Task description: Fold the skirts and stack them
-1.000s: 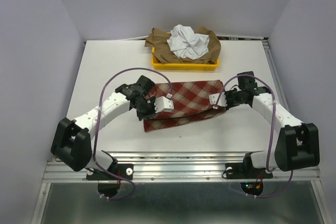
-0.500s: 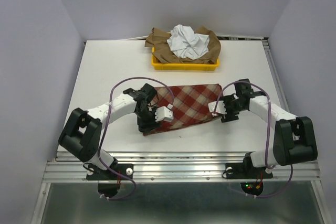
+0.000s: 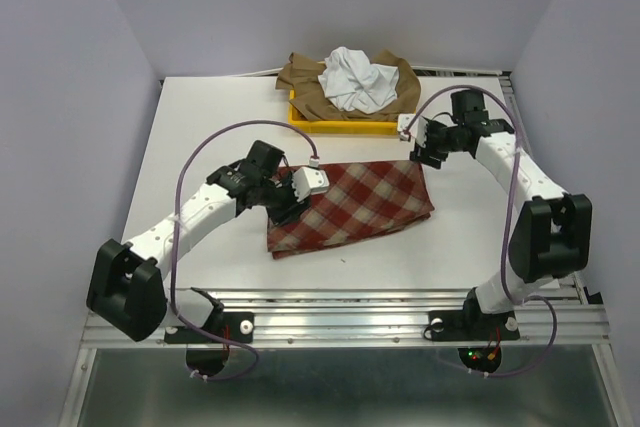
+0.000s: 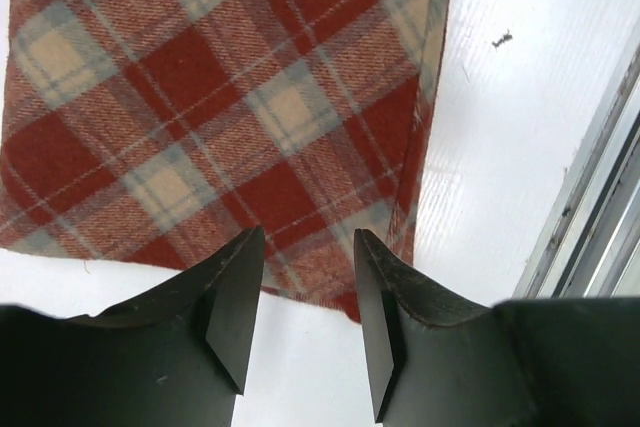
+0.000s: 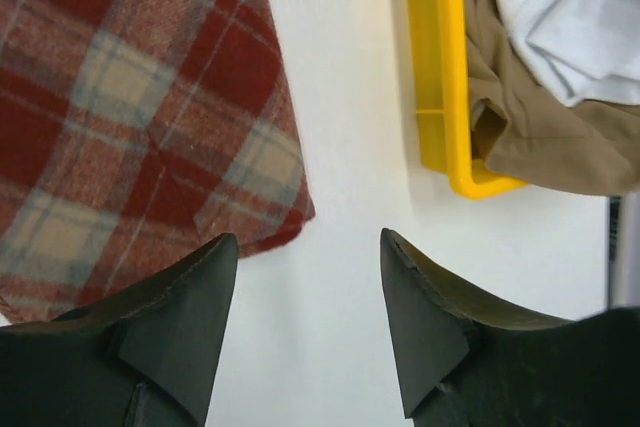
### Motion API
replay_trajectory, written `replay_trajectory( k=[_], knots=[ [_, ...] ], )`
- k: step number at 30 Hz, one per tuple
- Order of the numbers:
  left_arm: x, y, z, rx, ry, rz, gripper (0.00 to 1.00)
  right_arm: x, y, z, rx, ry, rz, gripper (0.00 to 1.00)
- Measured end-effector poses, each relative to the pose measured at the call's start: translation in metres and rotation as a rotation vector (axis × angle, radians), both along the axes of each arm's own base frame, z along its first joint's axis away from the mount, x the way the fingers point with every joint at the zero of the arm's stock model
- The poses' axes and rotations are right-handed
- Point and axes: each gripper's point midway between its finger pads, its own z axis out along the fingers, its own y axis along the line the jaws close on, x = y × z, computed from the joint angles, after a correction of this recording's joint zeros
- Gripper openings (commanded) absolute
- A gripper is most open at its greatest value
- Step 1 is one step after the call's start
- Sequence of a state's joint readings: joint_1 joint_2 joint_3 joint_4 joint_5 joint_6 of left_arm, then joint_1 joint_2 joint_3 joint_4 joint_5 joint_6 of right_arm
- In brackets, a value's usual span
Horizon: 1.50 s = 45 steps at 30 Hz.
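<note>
Top view: checked skirt [image 3: 350, 205] folded flat, middle of table [image 3: 220, 127]; white skirt [image 3: 358, 79] and tan skirt [image 3: 300, 85] heaped in yellow tray [image 3: 350, 126] at far edge. Left wrist: left gripper [image 4: 305, 247] fingers parted, empty, over checked skirt's corner. Right wrist: right gripper [image 5: 310, 247] fingers wide, empty, between that skirt and tray.

I log the checked skirt [image 3: 350, 205] as coarse woven cloth, matt, slightly fuzzy. White skirt [image 3: 357, 82]: thin, smooth, crumpled cloth. Tan skirt [image 3: 303, 82]: matt cloth. Tray [image 3: 340, 126]: glossy yellow plastic. Table [image 3: 220, 127]: smooth white, faint sheen. Front rail [image 3: 340, 312]: bare metal.
</note>
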<state>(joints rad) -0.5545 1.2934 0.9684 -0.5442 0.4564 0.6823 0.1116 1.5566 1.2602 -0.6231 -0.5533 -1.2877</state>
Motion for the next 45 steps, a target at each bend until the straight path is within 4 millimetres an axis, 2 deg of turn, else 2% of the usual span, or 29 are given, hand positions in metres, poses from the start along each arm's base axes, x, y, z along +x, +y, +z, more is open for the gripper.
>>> replay_trajectory(
  k=[4,12,15,18,20,23,26,29,33,35,37,40,41,42,44,45],
  knots=[
    [0.003,-0.003,-0.023,0.009,0.063,0.057,0.47,0.013,0.011,-0.022,0.053,0.114,-0.020,0.59],
    [-0.001,0.006,-0.083,0.138,0.229,0.112,0.40,-0.003,0.039,-0.094,0.008,0.328,-0.007,0.54],
    [-0.005,0.010,-0.102,0.182,0.280,0.124,0.32,-0.010,0.041,-0.119,-0.046,0.375,-0.006,0.53],
    [0.004,0.011,-0.103,0.188,0.279,0.154,0.31,-0.020,0.032,-0.132,-0.092,0.399,-0.006,0.53],
    [0.010,0.012,-0.104,0.183,0.298,0.186,0.31,-0.026,0.027,-0.134,-0.115,0.401,-0.003,0.54],
    [0.027,0.014,-0.104,0.171,0.308,0.240,0.31,-0.049,0.020,-0.136,-0.147,0.451,0.010,0.55],
    [0.061,0.016,-0.102,0.164,0.288,0.299,0.32,-0.084,0.023,-0.136,-0.165,0.525,0.031,0.59],
    [0.105,0.014,-0.099,0.163,0.240,0.351,0.34,-0.131,0.042,-0.134,-0.187,0.622,0.086,0.63],
    [0.167,-0.002,-0.094,0.131,0.179,0.388,0.39,-0.195,0.093,-0.128,-0.186,0.765,0.206,0.65],
    [0.188,-0.012,-0.091,0.105,0.159,0.393,0.41,-0.229,0.117,-0.118,-0.153,0.862,0.258,0.65],
    [0.195,-0.018,-0.089,0.091,0.153,0.396,0.43,-0.247,0.133,-0.102,-0.108,0.953,0.266,0.63],
    [0.198,-0.019,-0.082,0.078,0.143,0.398,0.44,-0.238,0.154,-0.072,-0.013,1.005,0.226,0.62],
    [0.198,-0.019,-0.078,0.073,0.137,0.399,0.44,-0.223,0.162,-0.057,0.048,0.993,0.204,0.61],
    [0.195,-0.018,-0.075,0.070,0.133,0.400,0.44,-0.216,0.164,-0.051,0.074,0.987,0.193,0.61],
    [0.182,-0.014,-0.059,0.055,0.120,0.397,0.44,-0.186,0.161,-0.033,0.166,0.968,0.128,0.59],
    [0.176,-0.012,-0.053,0.049,0.116,0.395,0.44,-0.177,0.158,-0.030,0.193,0.961,0.101,0.59]
  ],
)
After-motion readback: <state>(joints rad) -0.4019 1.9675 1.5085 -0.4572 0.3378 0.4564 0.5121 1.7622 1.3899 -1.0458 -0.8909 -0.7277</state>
